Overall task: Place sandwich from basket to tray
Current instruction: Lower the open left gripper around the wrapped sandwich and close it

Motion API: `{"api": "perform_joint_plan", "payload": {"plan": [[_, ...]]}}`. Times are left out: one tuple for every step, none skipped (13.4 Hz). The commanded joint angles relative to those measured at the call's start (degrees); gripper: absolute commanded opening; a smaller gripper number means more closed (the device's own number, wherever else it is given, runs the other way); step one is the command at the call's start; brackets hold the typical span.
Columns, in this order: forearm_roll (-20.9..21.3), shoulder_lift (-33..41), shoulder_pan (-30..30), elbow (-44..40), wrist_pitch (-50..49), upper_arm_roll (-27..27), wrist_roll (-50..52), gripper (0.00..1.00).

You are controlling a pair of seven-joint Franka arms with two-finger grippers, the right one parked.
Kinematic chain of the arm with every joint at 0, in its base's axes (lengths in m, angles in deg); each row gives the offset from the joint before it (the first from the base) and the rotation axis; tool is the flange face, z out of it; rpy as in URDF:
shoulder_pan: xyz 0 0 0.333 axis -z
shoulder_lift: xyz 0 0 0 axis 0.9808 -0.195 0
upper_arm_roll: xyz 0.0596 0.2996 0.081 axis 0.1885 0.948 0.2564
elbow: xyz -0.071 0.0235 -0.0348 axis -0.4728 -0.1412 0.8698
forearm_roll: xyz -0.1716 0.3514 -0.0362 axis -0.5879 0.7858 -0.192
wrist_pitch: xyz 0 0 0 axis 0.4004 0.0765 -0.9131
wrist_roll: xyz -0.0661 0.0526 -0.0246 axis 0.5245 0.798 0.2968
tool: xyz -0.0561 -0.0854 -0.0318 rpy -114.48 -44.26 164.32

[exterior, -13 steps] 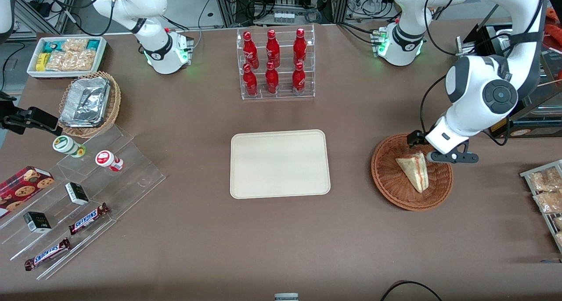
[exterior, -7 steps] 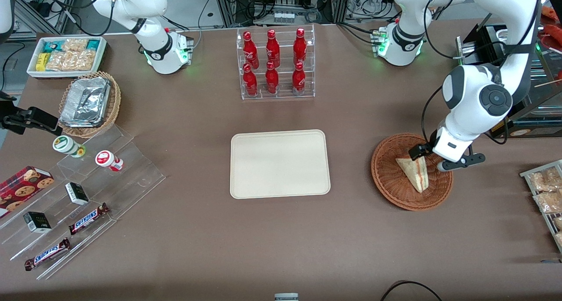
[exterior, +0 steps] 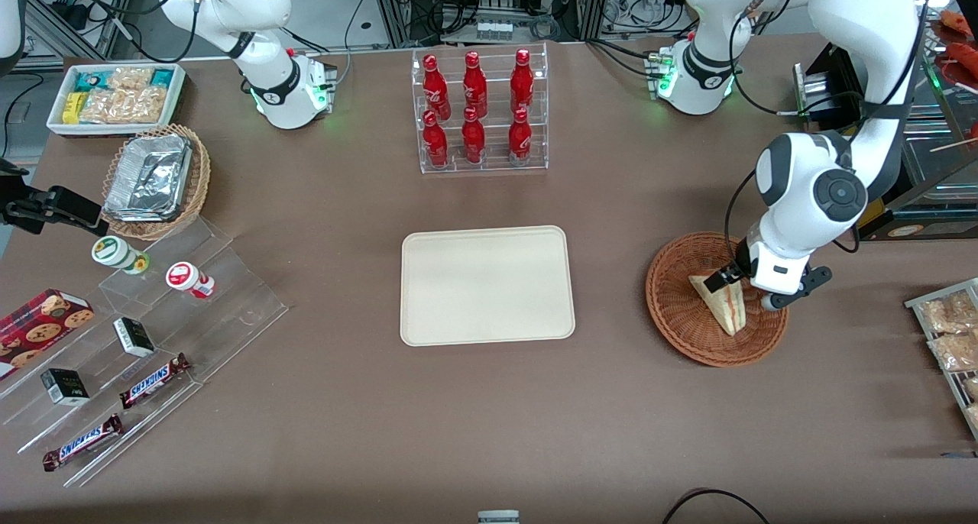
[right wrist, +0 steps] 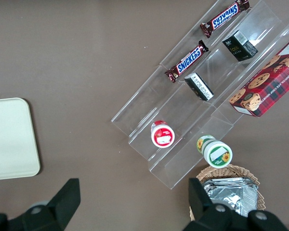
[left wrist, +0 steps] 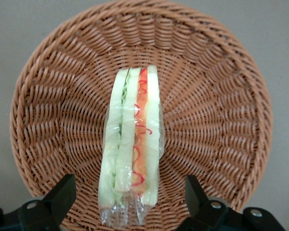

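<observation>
The sandwich (exterior: pixel 726 301) (left wrist: pixel 132 144), a clear-wrapped wedge with red and green filling, lies in the reddish-brown wicker basket (exterior: pixel 680 310) (left wrist: pixel 221 120) toward the working arm's end of the table. My left gripper (exterior: pixel 745 291) (left wrist: pixel 129 192) is above the basket and open. One black finger (left wrist: pixel 62 192) hangs above each side of the sandwich's wide end, with a gap to the wrapper on both sides. The cream tray (exterior: pixel 487 285) (right wrist: pixel 9 139) lies flat at the table's middle with nothing on it.
A clear rack of red bottles (exterior: pixel 479 111) stands farther from the front camera than the tray. A stepped acrylic display (exterior: pixel 137 333), a foil-container basket (exterior: pixel 157 180) and a white snack bin (exterior: pixel 118 96) sit toward the parked arm's end. Snack packets (exterior: pixel 951 333) lie beside the basket.
My gripper has come down toward the basket and shifted nearer the front camera, so its open fingers are now above the sandwich. The sandwich has not moved.
</observation>
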Motion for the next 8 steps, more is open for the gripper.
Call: {"api": "perform_joint_plan", "payload": {"plan": [[0.9, -2.0, 0.2, -0.1, 1.4, 0.1, 1.6, 1.0], [0.9, -2.5, 0.3, -0.1, 2.1, 0.1, 1.6, 0.98], [0.9, -2.9, 0.3, -0.1, 2.9, 0.1, 1.6, 0.84], [0.9, -3.3, 0.3, -0.1, 3.0, 0.1, 1.6, 0.59], [0.9, -3.5, 0.3, -0.1, 3.0, 0.1, 1.6, 0.15], [1.0, -3.5, 0.3, -0.2, 3.0, 0.2, 1.3, 0.0], [2.0, -3.4, 0.3, -0.2, 3.0, 0.2, 1.3, 0.0], [2.3, -3.2, 0.3, -0.3, 2.8, 0.1, 1.2, 0.0]]}}
